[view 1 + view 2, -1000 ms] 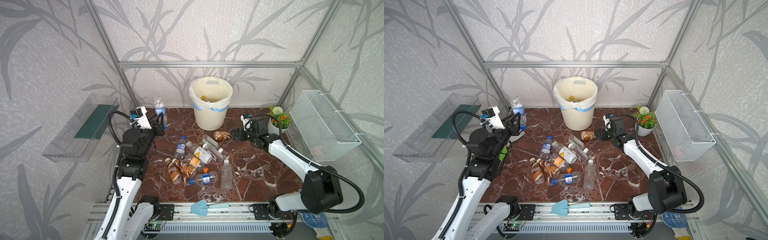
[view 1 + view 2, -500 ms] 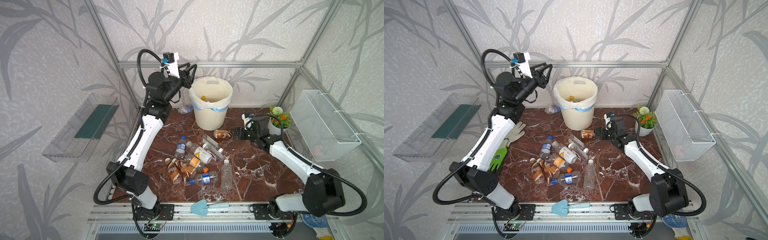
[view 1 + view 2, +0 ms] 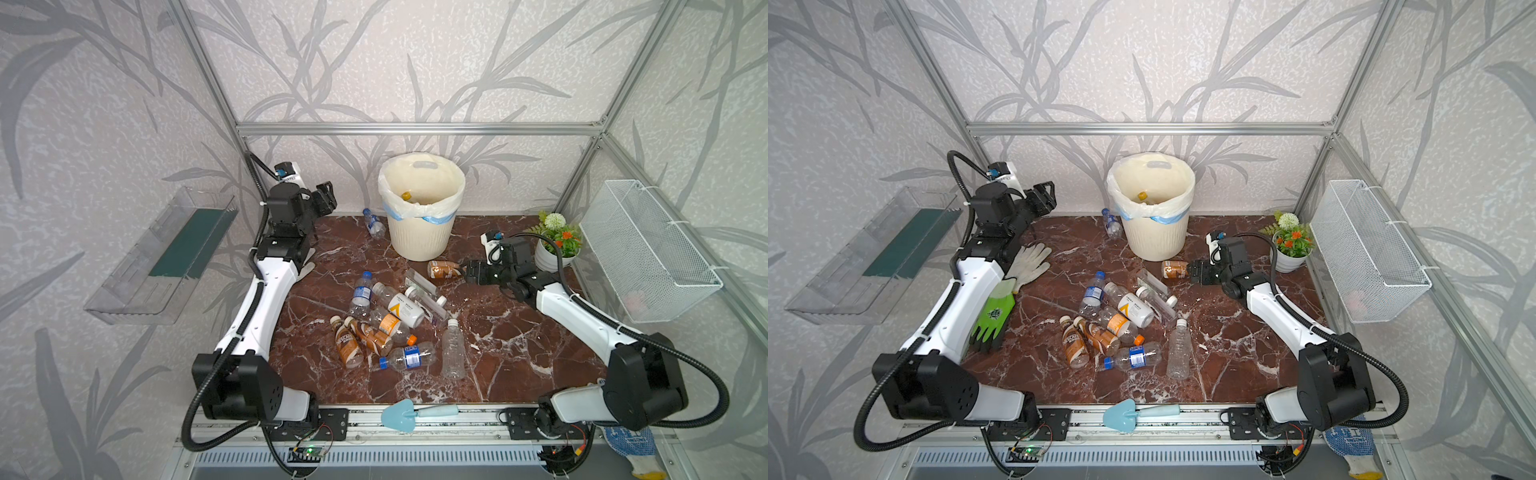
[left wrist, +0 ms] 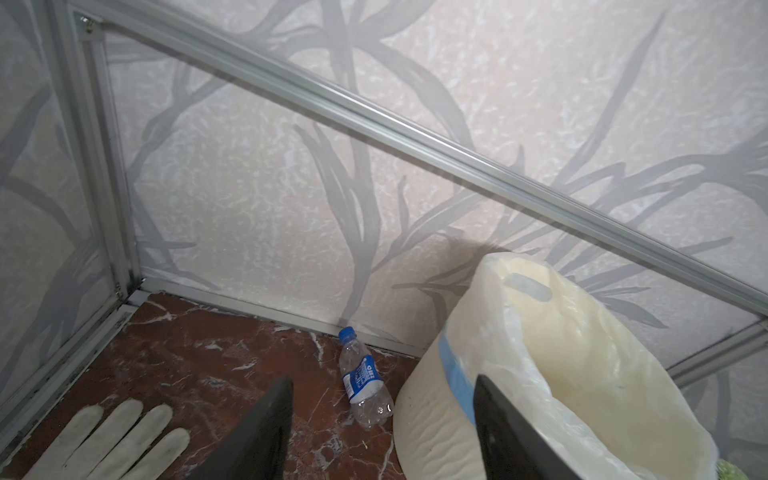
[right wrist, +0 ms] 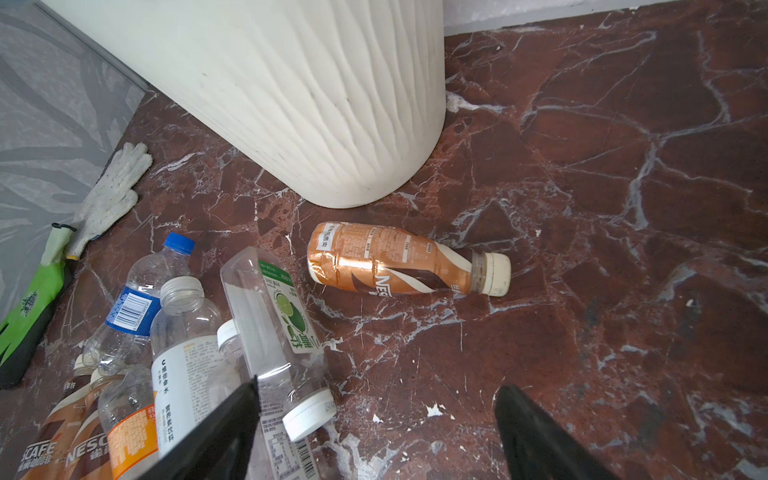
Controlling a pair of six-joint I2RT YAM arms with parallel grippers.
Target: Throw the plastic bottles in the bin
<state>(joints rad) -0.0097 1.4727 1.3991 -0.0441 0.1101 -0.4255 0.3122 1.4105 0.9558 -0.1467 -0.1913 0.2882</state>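
Left gripper (image 3: 326, 195): we saw it up high, it's still high, now moved sideways to 9 o'clock of the cream-white ribbed plastic bin (image 3: 419, 245); spread, empty.
Small clear blue-capped plastic bottle (image 3: 374, 224): lying outside, just beside the bin, also 9 o'clock.
Right gripper (image 3: 471, 272): spread, nothing pinched, by our brown-labelled bottle (image 3: 444, 269).
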